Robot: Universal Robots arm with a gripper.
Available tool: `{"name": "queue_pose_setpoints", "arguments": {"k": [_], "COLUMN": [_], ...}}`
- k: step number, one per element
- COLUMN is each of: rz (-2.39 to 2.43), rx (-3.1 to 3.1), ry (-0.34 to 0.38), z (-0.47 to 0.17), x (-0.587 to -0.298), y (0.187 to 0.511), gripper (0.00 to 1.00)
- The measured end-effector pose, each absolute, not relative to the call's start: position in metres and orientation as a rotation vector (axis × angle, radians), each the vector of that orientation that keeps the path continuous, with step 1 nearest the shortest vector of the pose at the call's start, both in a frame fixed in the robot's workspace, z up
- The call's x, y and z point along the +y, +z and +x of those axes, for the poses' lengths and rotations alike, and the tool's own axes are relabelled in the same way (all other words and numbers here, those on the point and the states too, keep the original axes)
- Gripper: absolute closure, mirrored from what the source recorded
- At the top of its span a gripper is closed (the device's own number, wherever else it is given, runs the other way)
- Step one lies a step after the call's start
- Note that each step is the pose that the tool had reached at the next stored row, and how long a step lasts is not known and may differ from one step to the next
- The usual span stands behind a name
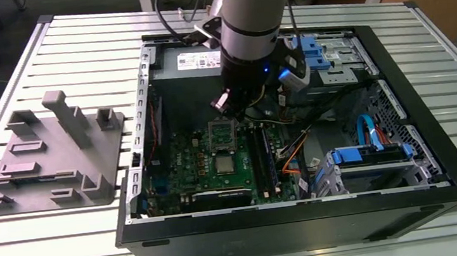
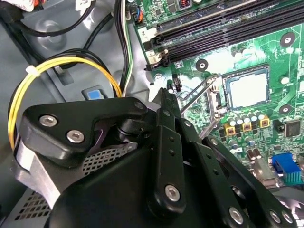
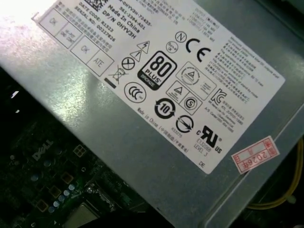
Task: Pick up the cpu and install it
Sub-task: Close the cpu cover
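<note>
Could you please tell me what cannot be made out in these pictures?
- Exterior view: the cpu is too small to tell whether it is fully seated.
- Second wrist view: the gripper hides the part of the motherboard behind it.
- First wrist view: the motherboard beside the power supply lies in shadow, and its parts are unclear.

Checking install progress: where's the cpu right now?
The cpu lies flat on the motherboard inside the case, memory slots to the exterior view's right of it.
</note>
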State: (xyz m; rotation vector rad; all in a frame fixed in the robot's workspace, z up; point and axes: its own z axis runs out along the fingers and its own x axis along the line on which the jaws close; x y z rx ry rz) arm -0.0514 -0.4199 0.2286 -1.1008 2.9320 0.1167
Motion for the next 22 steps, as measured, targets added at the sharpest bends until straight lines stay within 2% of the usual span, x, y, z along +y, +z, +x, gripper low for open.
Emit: {"name": "queue_pose_setpoints", "arguments": {"k": [22], "rz": [-1.320], "rx": [2.846], "ry": [0.117], "z": [-0.0523], "x": [-0.4206], "y": [0.2380], "gripper": [0.90]}}
